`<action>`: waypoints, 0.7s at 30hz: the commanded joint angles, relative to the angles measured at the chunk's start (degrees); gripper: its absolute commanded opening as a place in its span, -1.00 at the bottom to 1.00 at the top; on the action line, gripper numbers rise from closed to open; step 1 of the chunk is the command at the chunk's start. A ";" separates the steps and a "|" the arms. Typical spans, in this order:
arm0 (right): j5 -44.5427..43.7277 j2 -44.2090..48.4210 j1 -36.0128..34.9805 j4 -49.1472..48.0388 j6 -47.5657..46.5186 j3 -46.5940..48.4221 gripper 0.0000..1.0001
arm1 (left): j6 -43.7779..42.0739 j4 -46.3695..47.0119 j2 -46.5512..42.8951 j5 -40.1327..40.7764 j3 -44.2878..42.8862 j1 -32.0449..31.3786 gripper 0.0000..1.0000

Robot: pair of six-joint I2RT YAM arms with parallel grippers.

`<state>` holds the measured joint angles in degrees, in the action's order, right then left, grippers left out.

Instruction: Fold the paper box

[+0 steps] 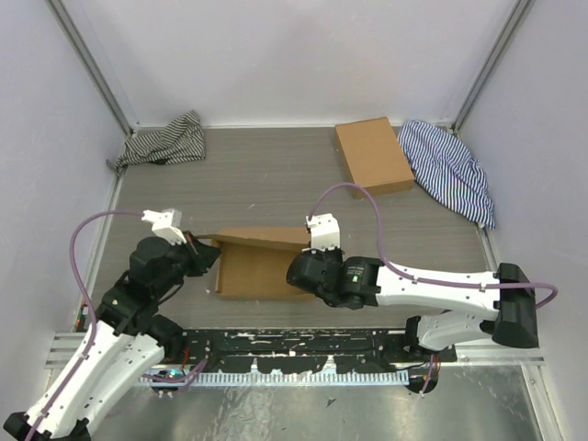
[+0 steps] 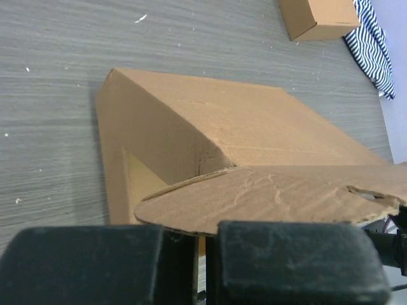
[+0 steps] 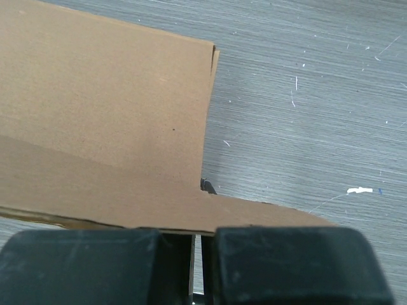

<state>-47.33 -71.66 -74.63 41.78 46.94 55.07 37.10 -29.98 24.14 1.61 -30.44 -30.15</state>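
The left gripper (image 2: 205, 234) has its black fingers pressed nearly together, pinching the cardboard at the left end of the paper box (image 1: 260, 266). The right gripper (image 3: 202, 235) pinches the right end the same way. The box lies half-folded on the grey table (image 1: 276, 179), between the two arms near their bases.

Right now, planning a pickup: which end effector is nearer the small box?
Right end effector: pinches the paper box's end nearer the small box; left end effector pinches the far end.
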 commanded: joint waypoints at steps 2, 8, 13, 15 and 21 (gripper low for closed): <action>-2.53 -1.55 -0.67 2.49 2.14 6.92 -0.84 | -2.71 2.47 5.72 -2.03 -10.46 -0.61 -0.85; -7.76 -1.37 -0.54 4.19 3.85 9.96 -0.83 | -5.10 2.63 8.62 0.54 -14.59 -0.60 -0.85; -10.55 -0.49 -0.06 5.10 4.33 12.60 -0.83 | -6.56 2.38 9.23 2.44 -15.89 -0.61 -0.85; -11.20 0.05 0.21 5.15 3.94 13.42 -0.82 | -6.90 2.12 9.51 2.75 -16.26 -0.65 -0.85; -11.64 2.08 1.30 5.24 2.31 14.76 -0.81 | -7.22 1.81 9.70 3.65 -17.59 -0.60 -0.84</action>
<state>-55.90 -72.34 -74.00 48.45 49.45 66.78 30.22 -30.44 34.02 5.48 -45.15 -30.24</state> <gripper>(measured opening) 0.096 0.080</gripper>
